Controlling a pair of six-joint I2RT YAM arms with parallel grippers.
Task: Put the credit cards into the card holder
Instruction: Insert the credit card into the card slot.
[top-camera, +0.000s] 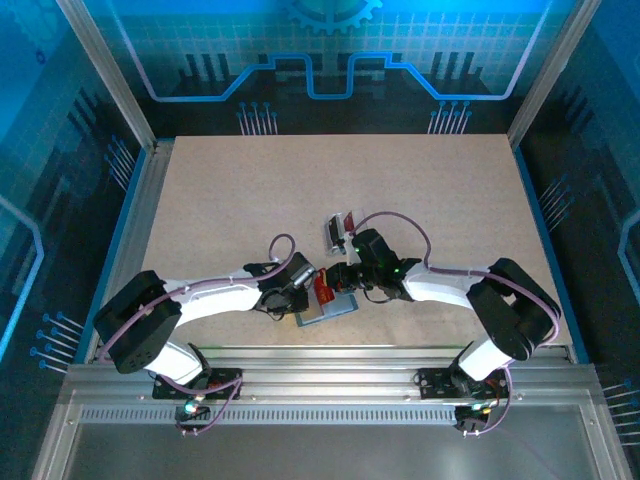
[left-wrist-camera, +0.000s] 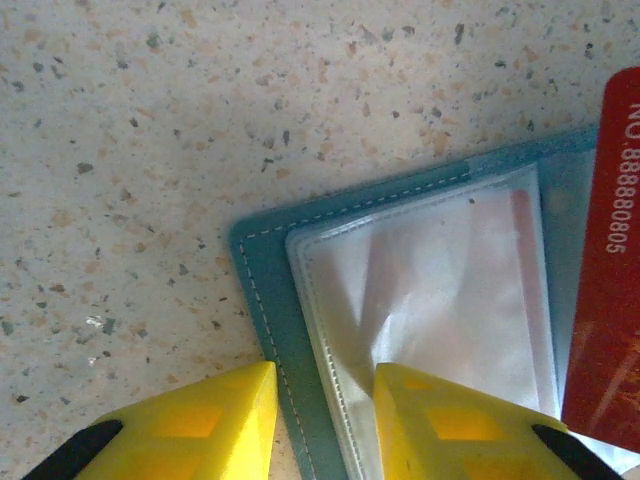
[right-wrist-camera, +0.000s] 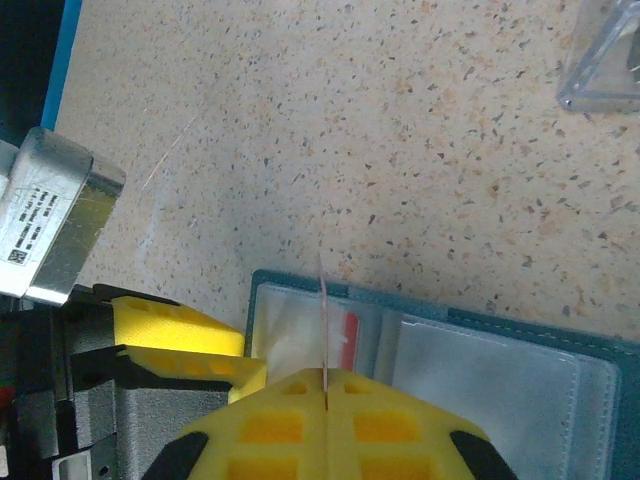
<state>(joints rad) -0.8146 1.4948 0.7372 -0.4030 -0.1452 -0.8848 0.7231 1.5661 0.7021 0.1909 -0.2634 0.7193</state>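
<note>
One red card (left-wrist-camera: 605, 260) sits pinched edge-on in your right fingers (right-wrist-camera: 270, 420) above the open card holder (left-wrist-camera: 265, 300) on the near tabletop (left-wrist-camera: 150, 150), left fingers (left-wrist-camera: 210, 420) half-parted astride its edge, one pocket seemingly filled, remaining cards (top-camera: 338, 232) waiting beyond.

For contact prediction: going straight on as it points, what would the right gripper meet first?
Probably the clear pocket of the card holder; the right gripper, jaws shut on a red credit card, points into it.
</note>
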